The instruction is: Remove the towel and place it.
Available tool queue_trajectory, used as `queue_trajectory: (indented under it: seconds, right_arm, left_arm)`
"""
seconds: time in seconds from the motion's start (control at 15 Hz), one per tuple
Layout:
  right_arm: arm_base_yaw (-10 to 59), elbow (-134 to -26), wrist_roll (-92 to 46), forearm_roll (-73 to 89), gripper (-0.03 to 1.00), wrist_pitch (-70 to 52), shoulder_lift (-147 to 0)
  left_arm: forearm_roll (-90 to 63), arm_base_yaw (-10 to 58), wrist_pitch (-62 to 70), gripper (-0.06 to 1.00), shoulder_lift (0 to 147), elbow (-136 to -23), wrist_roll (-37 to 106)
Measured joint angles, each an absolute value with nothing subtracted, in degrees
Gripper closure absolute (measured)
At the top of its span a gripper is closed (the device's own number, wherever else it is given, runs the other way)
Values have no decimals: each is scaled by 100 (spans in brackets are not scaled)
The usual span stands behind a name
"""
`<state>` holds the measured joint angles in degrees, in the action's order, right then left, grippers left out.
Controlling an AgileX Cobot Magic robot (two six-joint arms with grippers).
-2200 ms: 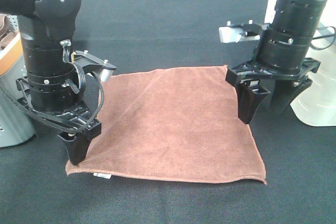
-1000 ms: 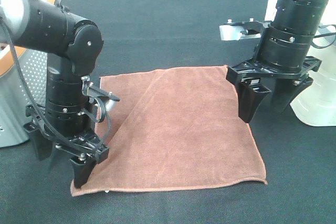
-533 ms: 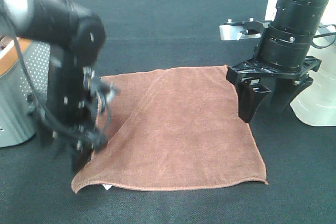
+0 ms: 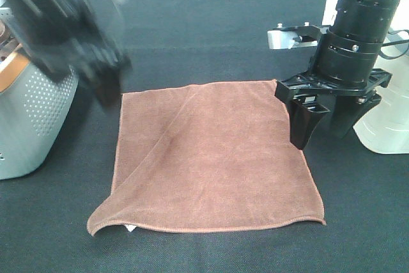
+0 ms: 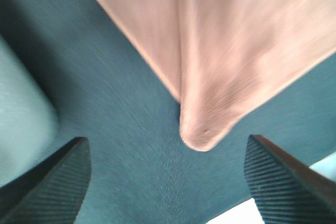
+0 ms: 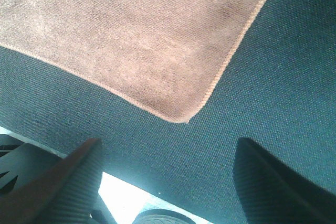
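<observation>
Exterior high view: a rust-brown, roughly square microfibre towel (image 4: 214,158) with stitched hems lies spread on the black woven-cloth table (image 4: 204,23), a diagonal crease running across it and its near-left corner curled up over a small white tag (image 4: 130,227). At left, the left tool (image 4: 105,84) is a motion-blurred dark shape above the towel's far-left corner, beside a grey perforated plastic basket with an orange rim (image 4: 29,116). At right, the right tool (image 4: 323,126) hangs just off the towel's far-right corner, its black fingers pointing down and clear of the cloth, with a white plastic container (image 4: 386,129) behind it.

Left wrist view, blurred: the left tool (image 5: 168,182) stands with its ribbed black fingers (image 5: 58,182) spread wide apart, nothing between them, a rounded towel corner (image 5: 205,124) on the table beyond. Right wrist view: the right tool (image 6: 168,182) is likewise wide open and empty above bare table, a hemmed towel corner (image 6: 178,103) lying flat just beyond.
</observation>
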<state>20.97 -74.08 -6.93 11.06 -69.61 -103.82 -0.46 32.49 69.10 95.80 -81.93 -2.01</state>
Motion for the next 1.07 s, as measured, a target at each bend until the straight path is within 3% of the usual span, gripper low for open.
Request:
queue_trajectory:
  seconds: [0.47,0.73,1.0,1.07]
  right_arm:
    - [2097,-7408,-665,1238,30,-6961,-9591]
    - [2097,-7242,-665,1369,30,-6961,-8440]
    - [2097,-5529,-665,1387,30,-6841,-6537]
    - [2097,-5529,-665,1387,30,-6841,-6537]
  left_arm:
    - [74,3249,6933,18,6182,-7786,-516]
    - [166,3249,6950,18,4389,-6056,-756]
    - [705,3249,6973,18,2240,-4102,-814]
    - [705,3249,6973,18,2240,-4102,-814]
